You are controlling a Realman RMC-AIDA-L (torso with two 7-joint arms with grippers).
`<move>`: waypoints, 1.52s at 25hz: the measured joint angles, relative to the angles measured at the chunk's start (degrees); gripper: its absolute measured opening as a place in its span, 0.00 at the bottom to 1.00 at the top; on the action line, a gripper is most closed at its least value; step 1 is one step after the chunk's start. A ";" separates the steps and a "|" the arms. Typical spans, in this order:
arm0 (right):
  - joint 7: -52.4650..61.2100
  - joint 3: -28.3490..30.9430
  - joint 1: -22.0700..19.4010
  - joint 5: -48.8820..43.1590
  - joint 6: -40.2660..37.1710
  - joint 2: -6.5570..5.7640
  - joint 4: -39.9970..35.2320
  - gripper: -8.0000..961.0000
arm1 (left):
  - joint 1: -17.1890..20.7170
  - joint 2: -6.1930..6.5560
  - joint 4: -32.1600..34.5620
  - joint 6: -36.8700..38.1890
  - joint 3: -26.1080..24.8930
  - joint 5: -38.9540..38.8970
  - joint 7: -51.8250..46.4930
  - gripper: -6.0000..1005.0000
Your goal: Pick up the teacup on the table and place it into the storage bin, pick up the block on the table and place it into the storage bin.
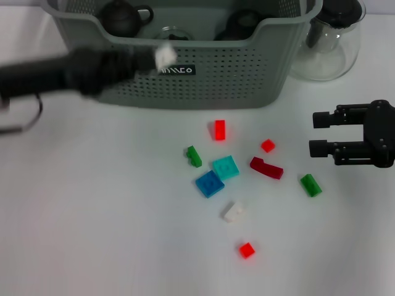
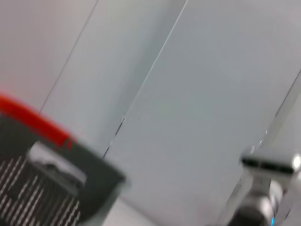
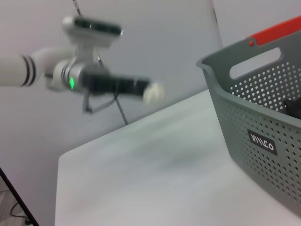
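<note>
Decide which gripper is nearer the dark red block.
Right. The right gripper hovers just right of the dark red block; the left gripper is far off, at the storage bin.

Lab-like room: bare white table, plain grey walls.

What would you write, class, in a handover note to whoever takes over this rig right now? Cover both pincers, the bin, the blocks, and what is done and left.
Left pincer: shut on a white block, in front of the storage bin, not yet over its rim.
Right pincer: open, empty, above the table on the right.
Done: dark tea vessels lie in the bin; no teacup shows on the table.
Left: drop the held block in, then the nine loose blocks, for example the blue block.
</note>
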 joint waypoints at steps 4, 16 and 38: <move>0.40 -0.10 0.02 0.00 -0.02 0.00 -0.11 0.71 | -6.28 0.29 6.49 -1.75 0.41 -2.88 -8.56 0.21; 0.44 -0.21 0.19 0.00 -0.03 0.02 -0.09 0.71 | -21.83 4.84 14.68 -41.38 38.34 18.44 -41.12 0.24; 0.52 0.00 0.25 0.15 -0.04 -0.02 0.01 0.71 | -9.56 -3.78 34.65 -33.36 28.09 1.97 -31.33 0.54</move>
